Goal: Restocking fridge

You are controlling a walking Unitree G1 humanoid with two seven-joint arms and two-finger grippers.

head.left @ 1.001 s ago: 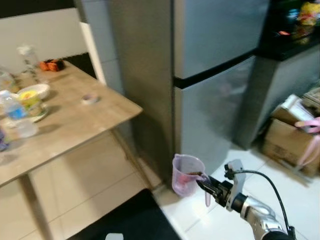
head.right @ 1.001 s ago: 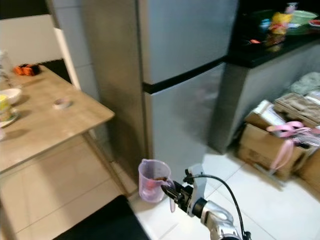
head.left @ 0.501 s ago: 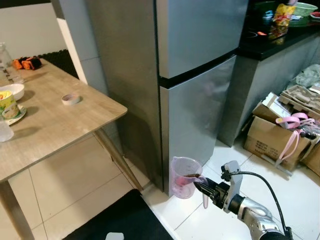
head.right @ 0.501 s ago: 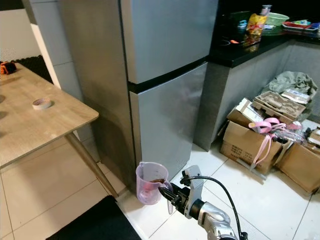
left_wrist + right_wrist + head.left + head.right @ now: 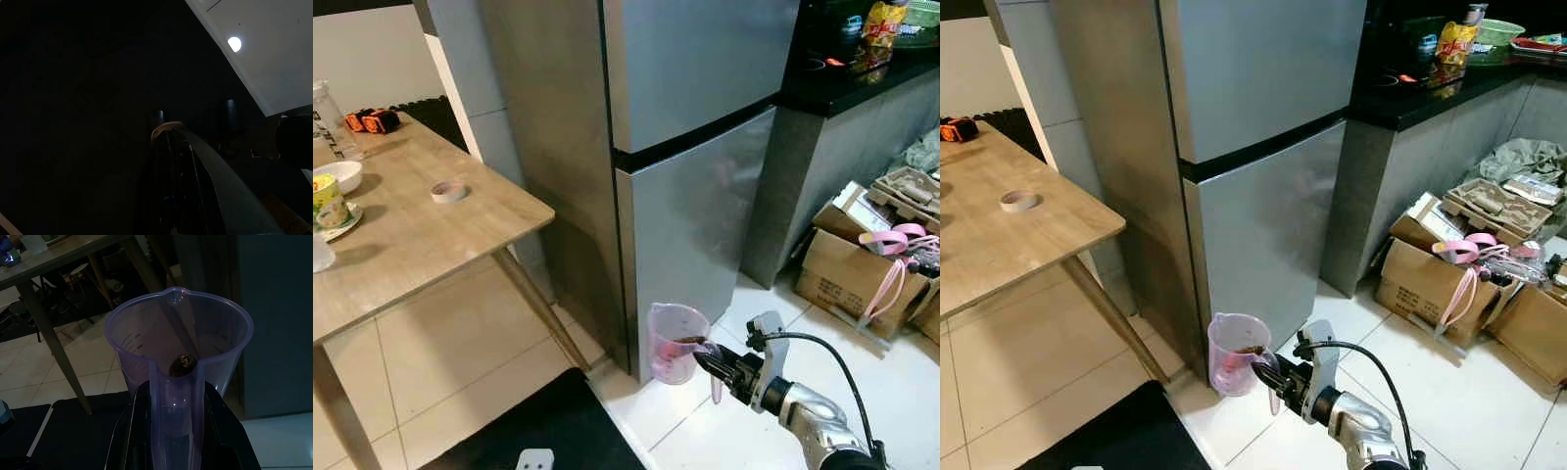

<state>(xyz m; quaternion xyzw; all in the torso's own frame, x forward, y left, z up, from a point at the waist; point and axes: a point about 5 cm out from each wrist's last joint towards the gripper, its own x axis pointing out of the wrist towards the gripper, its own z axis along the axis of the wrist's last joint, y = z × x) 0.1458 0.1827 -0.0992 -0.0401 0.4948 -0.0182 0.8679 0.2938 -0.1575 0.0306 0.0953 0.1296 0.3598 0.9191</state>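
The right gripper (image 5: 705, 358) holds a translucent purple measuring jug (image 5: 674, 343) upright, its fingers (image 5: 142, 431) clamped on the jug's handle. A small brown lump (image 5: 183, 364) sits at the rim, just above the handle. Directly beyond the fingers stands the closed steel fridge (image 5: 695, 147), both doors shut, its lower door just behind the jug. To the robot's left of the fingers is a wooden desk (image 5: 421, 245) carrying a tape roll (image 5: 447, 191), a bowl (image 5: 337, 176) and a cup (image 5: 325, 201). A black mat (image 5: 548, 421) lies on the floor below. To the right, cardboard boxes (image 5: 1440, 284) with pink straps (image 5: 1474, 257) sit beside the dark counter (image 5: 1430, 88). The left wrist view is too dark to show the left gripper's state.
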